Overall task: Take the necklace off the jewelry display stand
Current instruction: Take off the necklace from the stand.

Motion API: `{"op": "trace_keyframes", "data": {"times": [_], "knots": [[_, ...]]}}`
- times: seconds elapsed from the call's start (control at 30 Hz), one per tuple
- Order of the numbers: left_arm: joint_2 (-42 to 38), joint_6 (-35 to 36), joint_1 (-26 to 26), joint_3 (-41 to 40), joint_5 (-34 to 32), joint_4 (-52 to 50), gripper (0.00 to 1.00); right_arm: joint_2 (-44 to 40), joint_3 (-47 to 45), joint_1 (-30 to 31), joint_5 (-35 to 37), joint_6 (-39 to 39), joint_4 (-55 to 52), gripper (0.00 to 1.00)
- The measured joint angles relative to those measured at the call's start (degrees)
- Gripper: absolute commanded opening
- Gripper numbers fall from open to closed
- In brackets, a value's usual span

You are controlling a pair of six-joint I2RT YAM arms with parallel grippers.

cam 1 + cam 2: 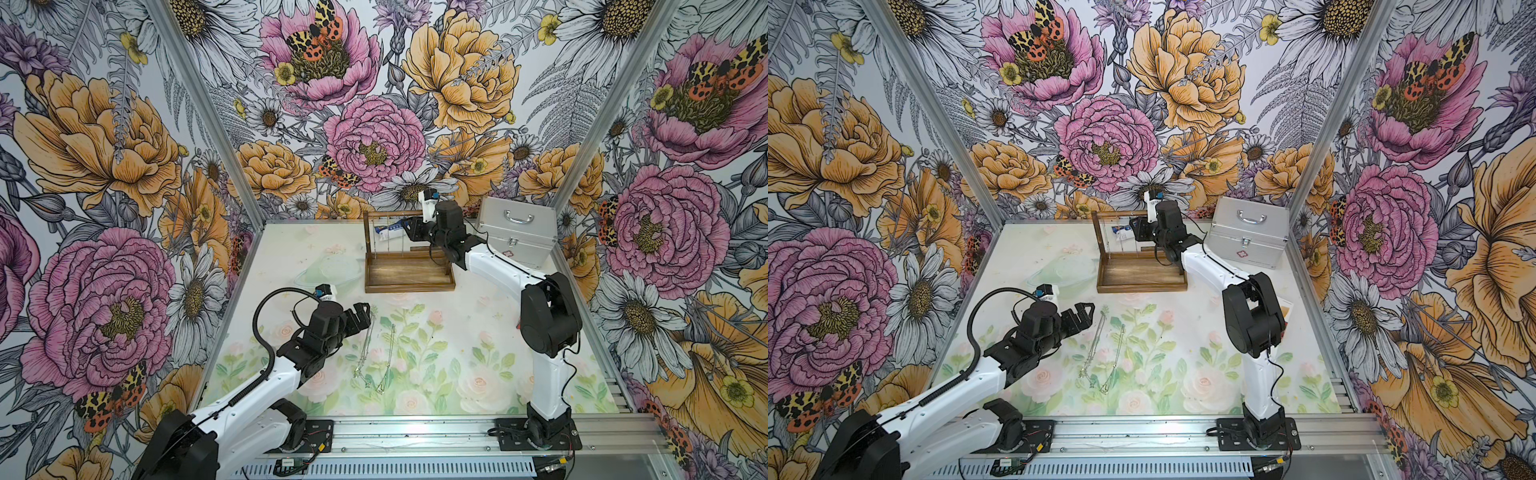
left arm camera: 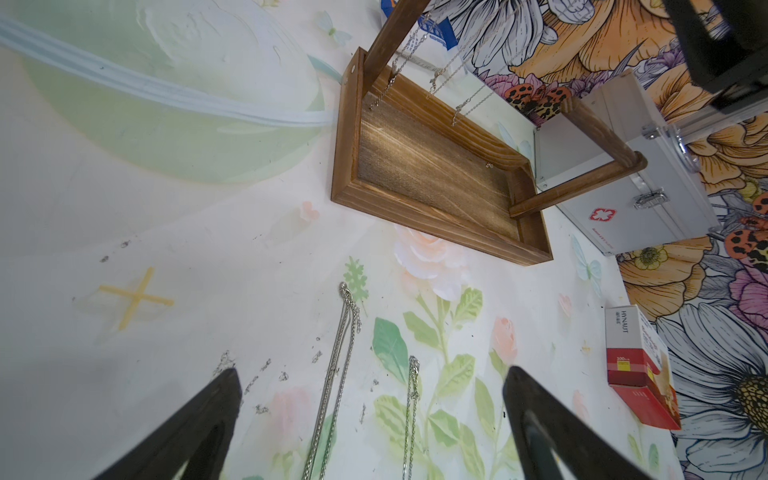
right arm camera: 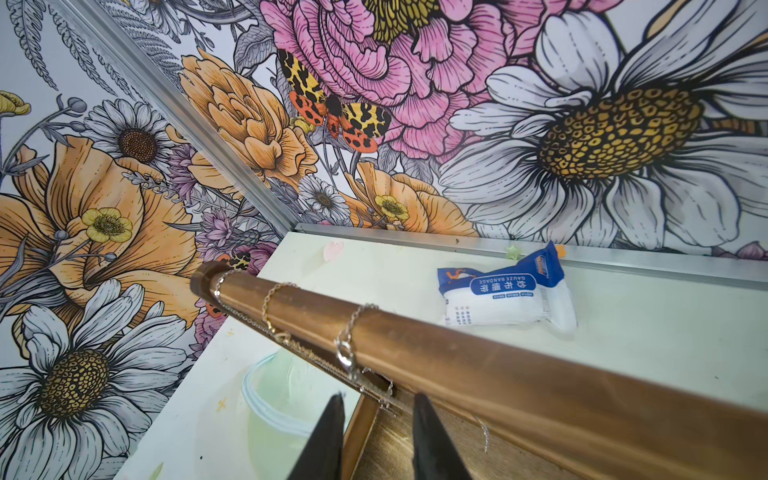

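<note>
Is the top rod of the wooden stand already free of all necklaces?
No: in the right wrist view at least three necklaces hang looped over the top rod.

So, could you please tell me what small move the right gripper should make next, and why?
Probably ease the right gripper slightly forward until the nearest necklace sits between its fingertips. Its jaws stand apart just short of that chain, which loops over the top rod of the jewelry display stand, so closing now would likely miss.
</note>
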Motion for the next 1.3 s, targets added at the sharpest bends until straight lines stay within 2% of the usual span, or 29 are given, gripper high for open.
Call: {"op": "trace_keyframes", "data": {"times": [0.4,0.93,1.3], "knots": [[0.37,0.0,0.33,0.0,0.63,0.48,0.99,2.34,4.13,0.0,0.04,-0.35,-1.31,0.24],[0.63,0.0,0.33,0.0,1.07,0.48,0.99,3.67,5.4,0.0,1.09,-0.74,-1.68,0.03],[0.9,0.0,0.33,0.0,1.11,0.55,0.99,3.61,5.05,0.0,1.97,-0.81,-1.64,0.0]]}}
